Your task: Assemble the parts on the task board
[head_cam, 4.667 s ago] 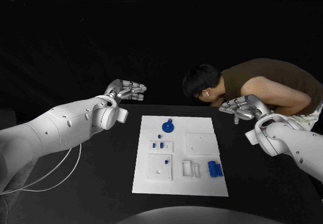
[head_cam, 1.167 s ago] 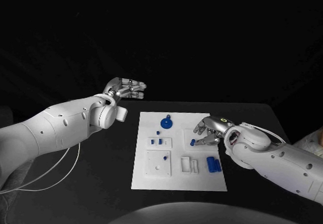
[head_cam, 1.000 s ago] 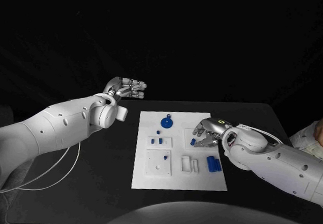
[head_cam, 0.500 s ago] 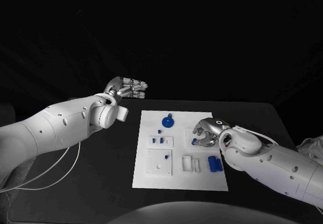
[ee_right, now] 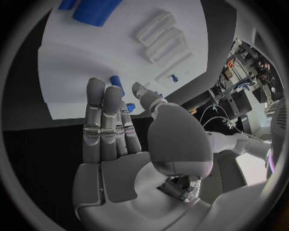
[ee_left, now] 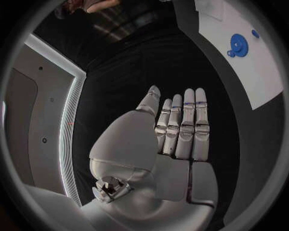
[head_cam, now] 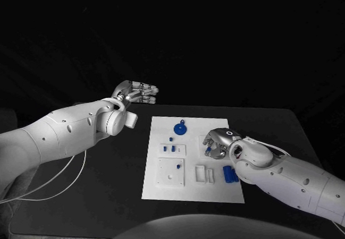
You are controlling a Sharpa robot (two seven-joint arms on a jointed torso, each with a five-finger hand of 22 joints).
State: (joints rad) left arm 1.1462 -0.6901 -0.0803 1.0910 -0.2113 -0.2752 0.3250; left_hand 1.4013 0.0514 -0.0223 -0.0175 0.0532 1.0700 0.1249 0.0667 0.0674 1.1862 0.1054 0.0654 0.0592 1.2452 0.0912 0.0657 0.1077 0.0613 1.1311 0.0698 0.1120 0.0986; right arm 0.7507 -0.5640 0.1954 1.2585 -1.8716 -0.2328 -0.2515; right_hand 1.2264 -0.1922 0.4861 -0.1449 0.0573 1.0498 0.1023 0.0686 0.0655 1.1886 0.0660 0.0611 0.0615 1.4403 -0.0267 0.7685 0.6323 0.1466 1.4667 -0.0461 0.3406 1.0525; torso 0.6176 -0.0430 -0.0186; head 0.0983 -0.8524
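The white task board [head_cam: 192,189] lies mid-table. On it are a round blue part [head_cam: 180,129], small blue pegs [head_cam: 168,149] and two blue cylinders [head_cam: 230,174]. My right hand [head_cam: 217,141] hovers low over the board's upper right area, fingers stretched out. In the right wrist view its fingertips [ee_right: 103,91] sit just short of a small blue piece [ee_right: 118,84] on the board, and nothing is in the hand [ee_right: 114,125]. My left hand [head_cam: 137,93] is raised beyond the table's far left corner, away from the board. It holds nothing, and its fingers [ee_left: 180,127] are straight.
White blocks [head_cam: 203,175] stand on the board beside the cylinders, also seen as white blocks [ee_right: 159,36] from the right wrist. A square white plate [head_cam: 171,171] with holes sits at the board's lower left. Black table [head_cam: 91,187] surrounds the board.
My right hand has come in from the table's far right and lowered over the board's upper right area, edging left in the last second. The left hand has stayed put.
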